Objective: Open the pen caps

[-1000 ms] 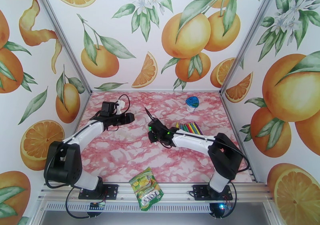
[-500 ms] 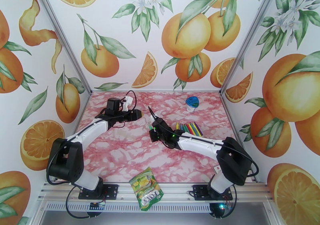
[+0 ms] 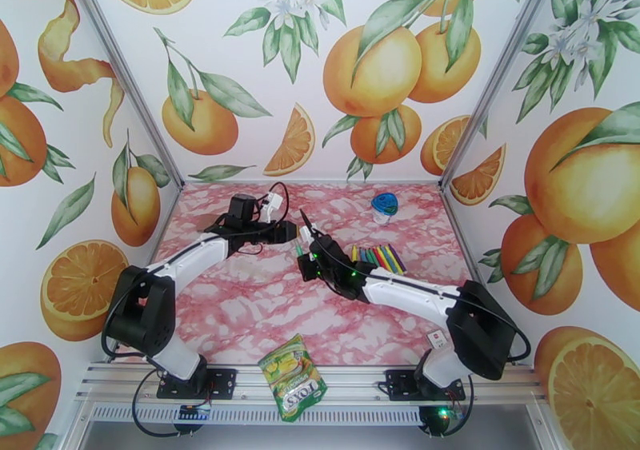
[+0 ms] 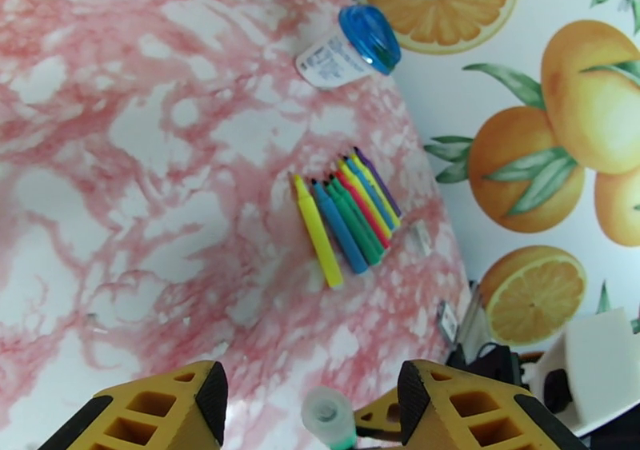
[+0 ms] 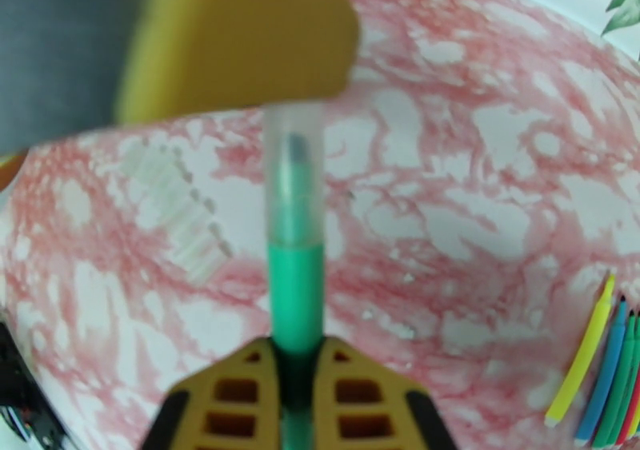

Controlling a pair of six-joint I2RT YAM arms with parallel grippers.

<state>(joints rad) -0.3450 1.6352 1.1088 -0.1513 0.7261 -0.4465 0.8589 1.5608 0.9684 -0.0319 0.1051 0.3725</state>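
Nearest to my bases, the snack packet [image 3: 294, 377] lies at the front edge of the table [image 3: 240, 316], between the two arms and well apart from both grippers. Mid-table: my right gripper [image 5: 298, 364] is pressed together on the green pen [image 5: 297, 292], pinching the barrel low down, with the pen sticking straight out past the fingertips. The right wrist view gives the detail here: the clear cap [image 5: 294, 164] is on the pen, with the dark nib visible through it. Overhead that part is too small to read; there I just get a green sliver where the two arms meet. My left gripper [image 4: 310, 380] comes in from the left and faces the capped end. The left wrist view looks down the pen's axis, so the cap reads as a round pale disc between my fingers [image 4: 472, 412], closer to the right-hand one, with table showing on both sides. So the left jaws are spread, bracketing the cap, not gripping it. From the right wrist view one left finger overlaps the cap's tip, blurred; I can't tell contact from that angle. Beyond the grippers, toward the right wall, the row of pens [image 4: 348, 220] lies flat and side by side, touching: yellow, blue, green, red, purple. Whether each carries its cap I can't tell at this size. Farthest out, near the back right corner, the blue-lidded container [image 4: 352, 40] stands apart from the row.
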